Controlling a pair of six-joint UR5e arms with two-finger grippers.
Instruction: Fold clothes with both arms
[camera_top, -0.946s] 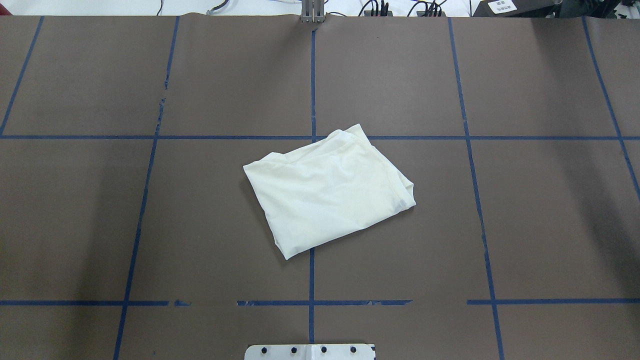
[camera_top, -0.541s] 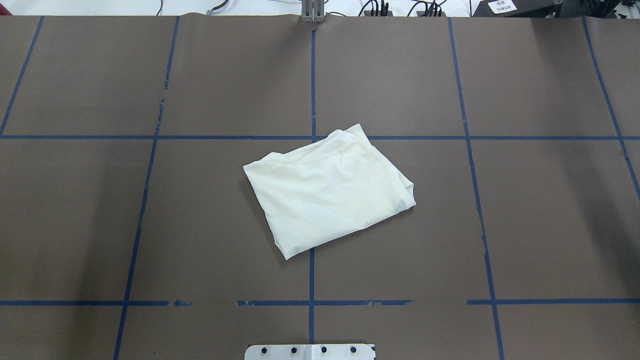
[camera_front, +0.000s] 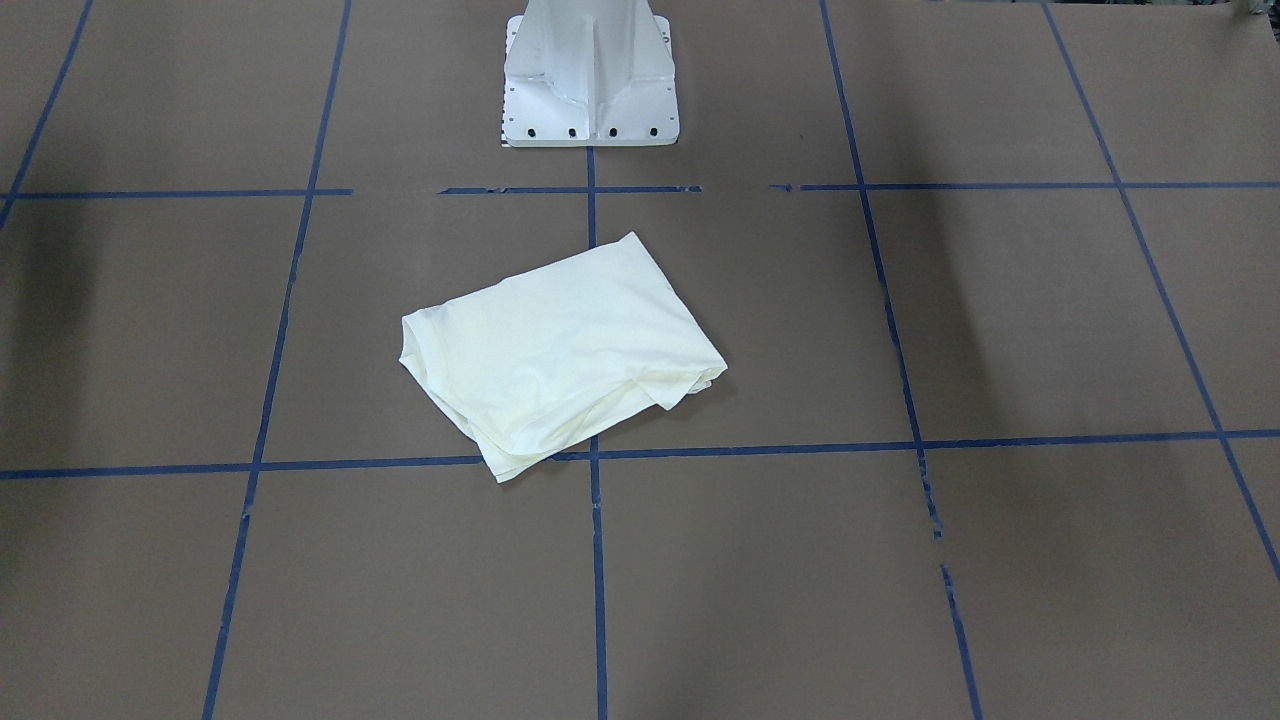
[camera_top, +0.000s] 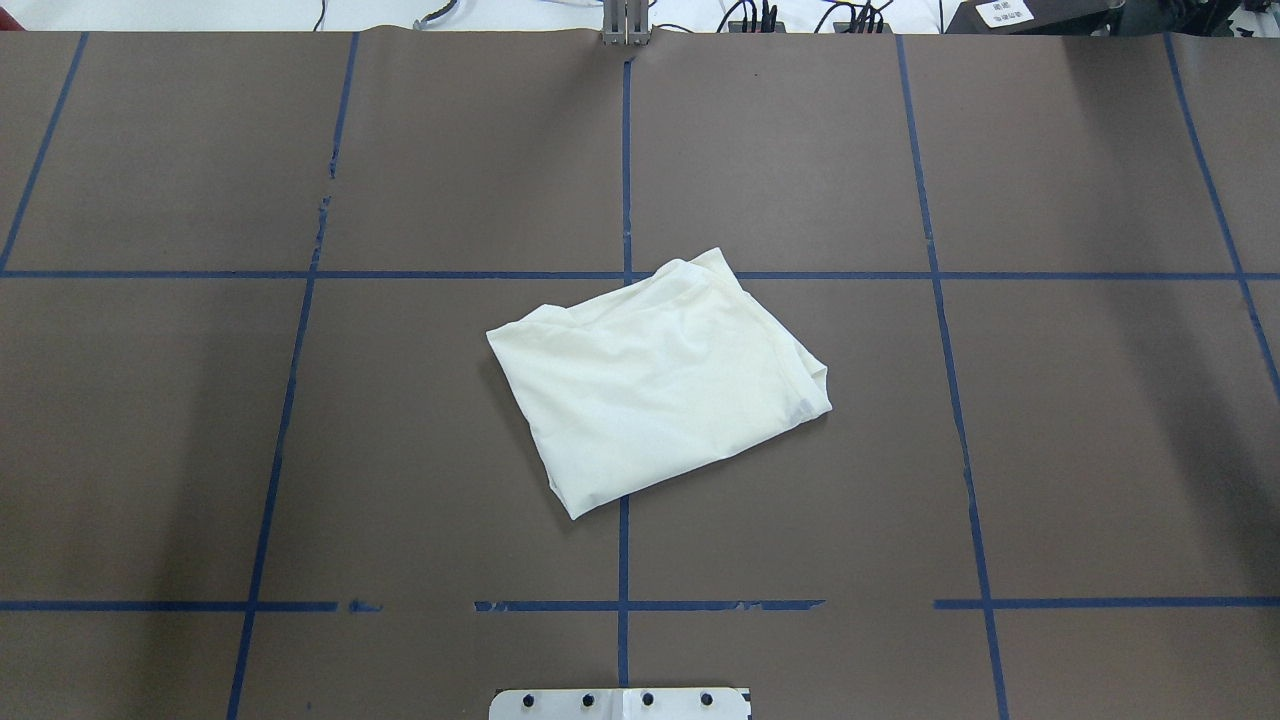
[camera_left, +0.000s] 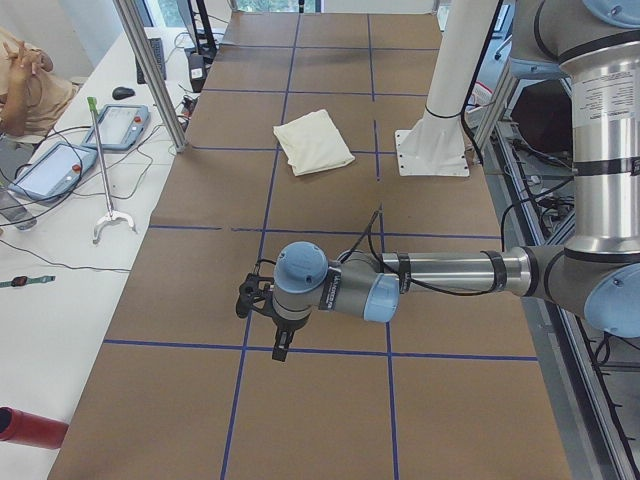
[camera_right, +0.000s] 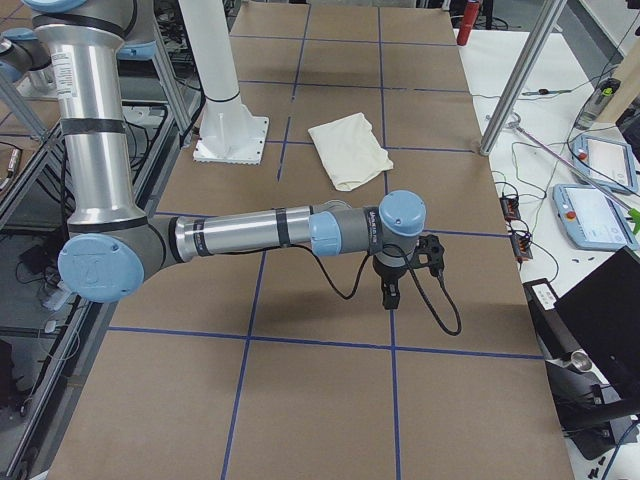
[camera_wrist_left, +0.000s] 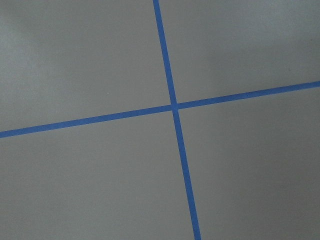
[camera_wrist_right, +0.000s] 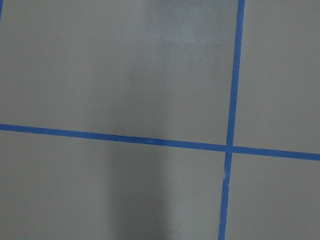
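The clothes are one cream shirt folded into a compact, slightly skewed rectangle at the middle of the brown table, plain side up; no print shows. It also lies in the front view and in both side views. Neither arm touches it. My left gripper hangs high over the table far from the shirt, toward the table's left end. My right gripper hangs likewise toward the right end. Only side views show them, and both are open. Both wrist views show only bare table and blue tape.
The white pedestal base stands at the robot's side of the table, just behind the shirt. Blue tape lines grid the brown surface. Side benches hold teach pendants, cables and a red cylinder. A person sits there.
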